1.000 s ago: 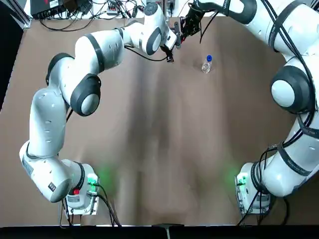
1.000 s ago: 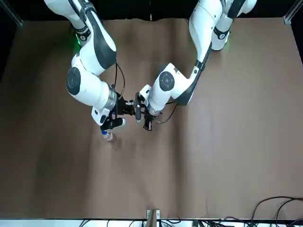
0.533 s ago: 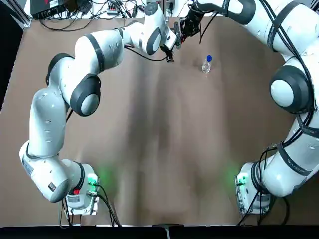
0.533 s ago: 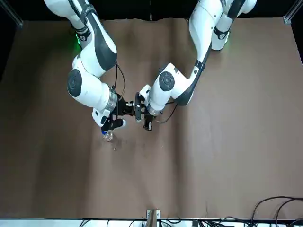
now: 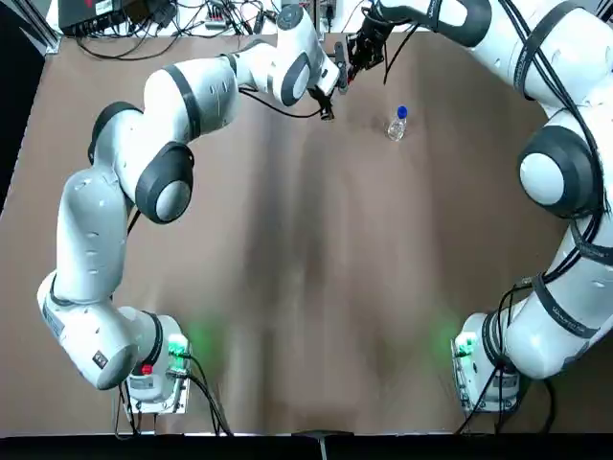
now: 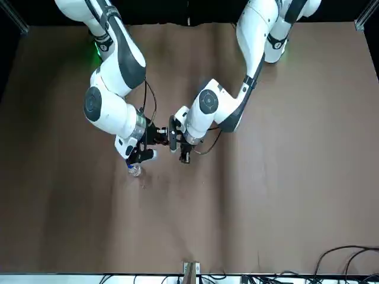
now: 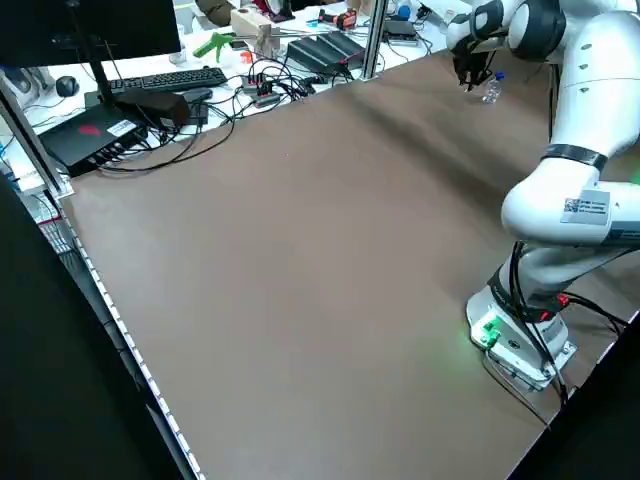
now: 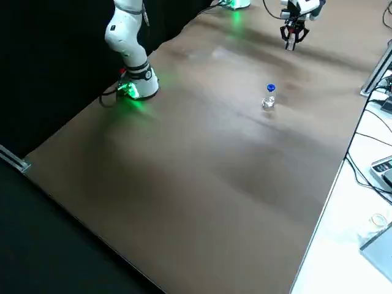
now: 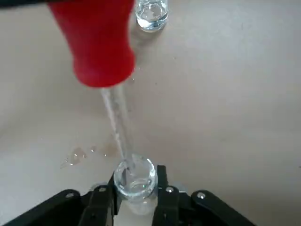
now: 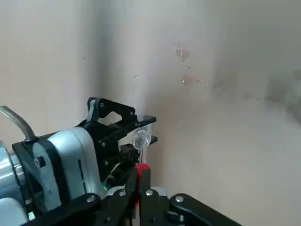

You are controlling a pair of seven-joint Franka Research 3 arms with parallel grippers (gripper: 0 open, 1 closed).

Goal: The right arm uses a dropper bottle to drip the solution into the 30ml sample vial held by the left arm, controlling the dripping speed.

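a: eyes on the 30ml sample vial [image 9: 135,178], pinched upright between the left gripper [image 9: 135,200] fingers, up off the tabletop [image 5: 316,268] near its far edge, about midway along.

b: and the glass pipette [image 9: 118,123]?

a: its tip sits right at the vial's open mouth. the red dropper top [image 9: 96,40] is above it, squeezed in the right gripper [image 10: 138,181], jaws pressed onto the bulb.

b: so the two grippers are close?

a: nearly nose to nose in the front view, right gripper [image 6: 149,141] facing left gripper [image 6: 180,142], both above the tabletop.

b: where's the dropper bottle [image 5: 397,124]?

a: standing upright on the tabletop by itself, blue collar on, towards the robot's right of the grippers and apart from them, near the far edge. some clear liquid in its base.

b: anything on the surface?

a: a few small droplets [image 9: 79,154] lie on the tabletop beneath the vial. beyond the far edge, cables [image 5: 172,24] and electronics.
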